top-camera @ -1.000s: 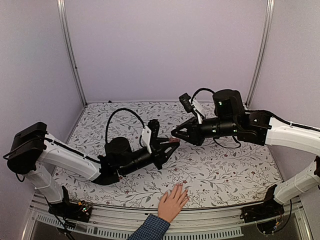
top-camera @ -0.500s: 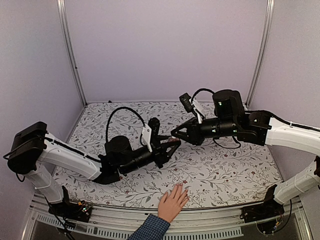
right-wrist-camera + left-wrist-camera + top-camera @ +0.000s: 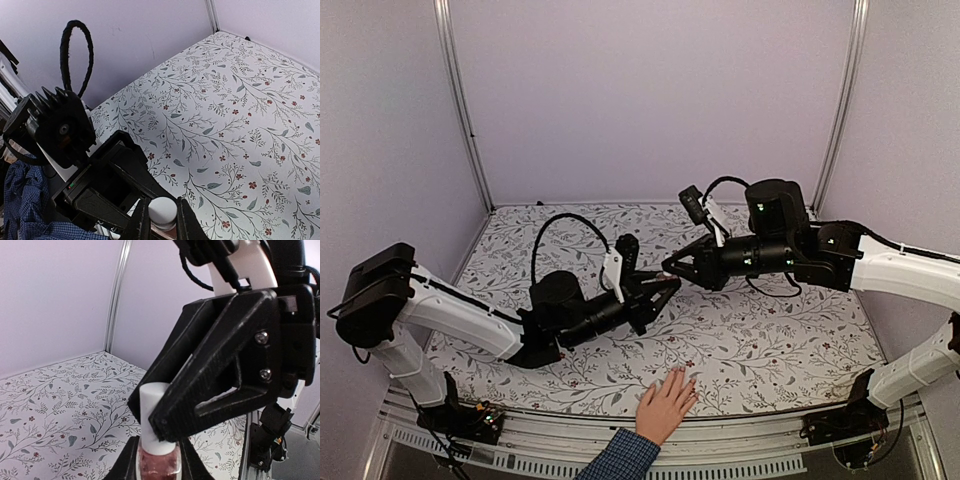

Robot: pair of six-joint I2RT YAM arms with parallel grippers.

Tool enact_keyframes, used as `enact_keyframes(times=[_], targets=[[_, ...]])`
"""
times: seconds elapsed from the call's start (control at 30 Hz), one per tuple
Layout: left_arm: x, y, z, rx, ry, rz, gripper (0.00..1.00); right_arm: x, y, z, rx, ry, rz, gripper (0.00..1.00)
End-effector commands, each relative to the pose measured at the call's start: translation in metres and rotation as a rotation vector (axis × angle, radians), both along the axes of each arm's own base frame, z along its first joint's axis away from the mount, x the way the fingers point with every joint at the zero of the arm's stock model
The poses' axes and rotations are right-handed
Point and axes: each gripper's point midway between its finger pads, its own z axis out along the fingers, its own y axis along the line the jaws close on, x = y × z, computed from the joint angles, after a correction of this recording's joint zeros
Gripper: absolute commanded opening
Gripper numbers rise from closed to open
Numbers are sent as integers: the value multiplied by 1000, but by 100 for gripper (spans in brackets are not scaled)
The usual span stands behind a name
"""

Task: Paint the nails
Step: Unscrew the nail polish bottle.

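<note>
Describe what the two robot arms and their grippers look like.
The left arm and right arm have white links with black joints. A black cable loops above the left wrist. The left gripper and right gripper are black, with wedge-shaped fingers.

The left arm [image 3: 460, 322] and right arm [image 3: 910, 275] are showing white shells between black joints — a black cable [image 3: 560, 218] is arching off the left one. Two silver screws [image 3: 261, 337] are glinting on the right claw's [image 3: 667, 268] ribbed black finger [image 3: 220, 360].
</note>
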Motion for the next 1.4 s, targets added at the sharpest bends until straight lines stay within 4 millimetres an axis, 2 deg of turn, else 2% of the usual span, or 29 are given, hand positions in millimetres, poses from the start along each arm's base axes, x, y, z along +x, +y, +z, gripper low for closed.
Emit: enact_keyframes(times=[0.0, 0.13, 0.23, 0.53, 0.67, 0.93, 1.03, 1.07, 1.23, 1.37], targets=[[5, -4, 1, 0, -18, -4, 16, -3, 1, 16, 48, -18, -1, 0], [5, -2, 1, -1, -22, 1, 12, -2, 0, 20, 58, -25, -6, 0], [6, -2, 0, 0, -21, 6, 25, -2, 0, 20, 57, -26, -10, 0], [6, -3, -1, 1, -15, 1, 33, 0, -1, 22, 58, -33, -19, 0], [6, -2, -2, 3, -15, 0, 33, 0, -1, 22, 57, -32, -22, 0], [5, 3, 2, -18, -28, 12, 18, 0, 1, 19, 52, -25, -12, 0], [4, 4, 5, -25, -37, 9, 6, -1, 2, 18, 52, -24, -4, 2], [4, 5, 6, -29, -42, 10, 1, -1, 2, 18, 50, -24, -3, 6], [5, 12, 8, -41, -49, 32, 0, 0, -1, 19, 53, -25, -22, 26], [7, 9, 6, -29, -45, 40, 0, 3, 2, 18, 55, -15, -30, 28]])
